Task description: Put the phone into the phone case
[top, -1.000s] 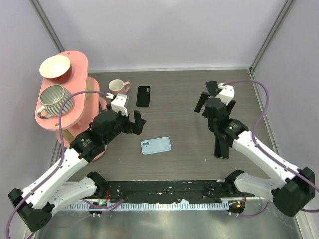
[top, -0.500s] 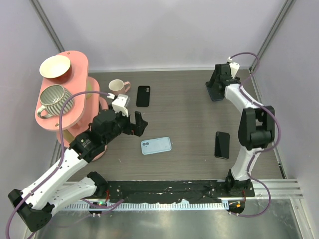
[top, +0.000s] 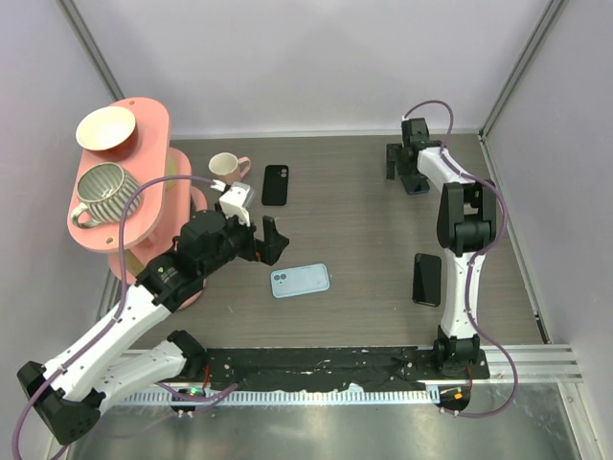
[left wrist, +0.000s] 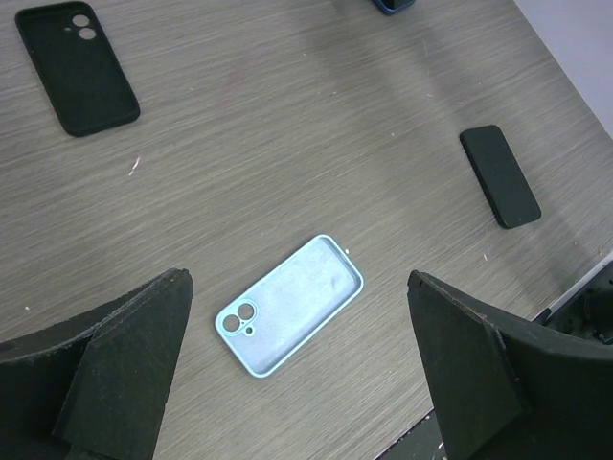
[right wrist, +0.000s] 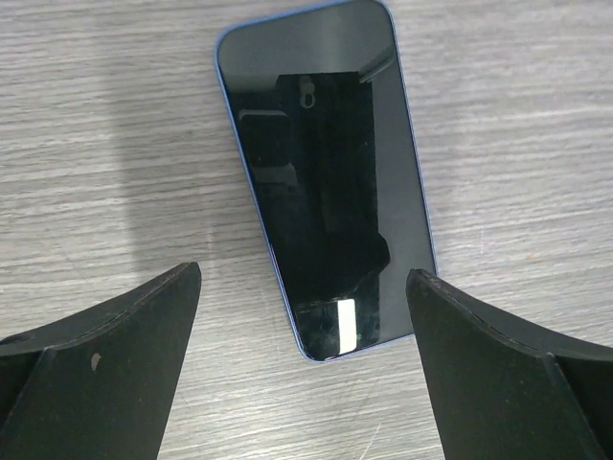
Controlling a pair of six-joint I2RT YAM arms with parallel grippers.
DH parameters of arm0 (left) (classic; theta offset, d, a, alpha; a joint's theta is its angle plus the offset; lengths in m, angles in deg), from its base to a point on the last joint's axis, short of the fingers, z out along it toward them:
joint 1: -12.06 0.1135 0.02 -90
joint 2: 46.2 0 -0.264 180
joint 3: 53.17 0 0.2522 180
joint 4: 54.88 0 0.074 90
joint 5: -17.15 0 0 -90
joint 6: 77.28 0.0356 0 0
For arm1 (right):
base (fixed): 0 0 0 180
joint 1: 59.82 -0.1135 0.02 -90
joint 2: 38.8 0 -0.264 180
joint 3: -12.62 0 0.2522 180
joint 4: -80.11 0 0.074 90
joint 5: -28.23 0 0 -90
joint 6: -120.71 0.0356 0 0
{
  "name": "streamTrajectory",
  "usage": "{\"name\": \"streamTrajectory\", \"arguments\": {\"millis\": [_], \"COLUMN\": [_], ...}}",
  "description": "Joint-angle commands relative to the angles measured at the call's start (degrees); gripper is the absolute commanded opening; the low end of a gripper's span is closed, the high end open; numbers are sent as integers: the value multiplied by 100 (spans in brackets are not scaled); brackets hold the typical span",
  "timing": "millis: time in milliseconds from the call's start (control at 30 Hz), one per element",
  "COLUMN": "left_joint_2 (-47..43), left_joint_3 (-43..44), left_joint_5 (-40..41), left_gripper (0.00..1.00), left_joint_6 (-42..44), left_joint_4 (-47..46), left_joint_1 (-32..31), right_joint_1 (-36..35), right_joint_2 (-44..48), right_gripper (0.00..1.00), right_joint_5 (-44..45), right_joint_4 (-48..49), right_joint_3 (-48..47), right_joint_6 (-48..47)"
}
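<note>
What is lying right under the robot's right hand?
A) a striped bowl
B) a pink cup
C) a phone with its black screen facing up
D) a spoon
C: in the right wrist view the phone lies flat on the table, dark screen up, between the wide-open fingers of the right gripper.

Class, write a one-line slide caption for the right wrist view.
Open right tool frames the phone, which lies screen-up on the wood-grain table.
</note>
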Motion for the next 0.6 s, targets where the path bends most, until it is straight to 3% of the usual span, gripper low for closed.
{"name": "streamTrajectory", "arguments": {"millis": [0, 567], "left_joint_2": [119, 356], "left_joint_3": [15, 50], "left_joint_5": [-191, -384], "left_gripper": [100, 100], "left_joint_6": [-27, 69], "left_joint_4": [-306, -235], "left_joint_1": [30, 22], "right_joint_1": [-15, 337], "right_joint_2": [27, -553], "right_gripper": [95, 95], "right_joint_5": [-146, -725], "right_joint_4": [-14, -331], "right_joint_3": [-424, -1030], "right_joint_6": [-787, -1017]}}
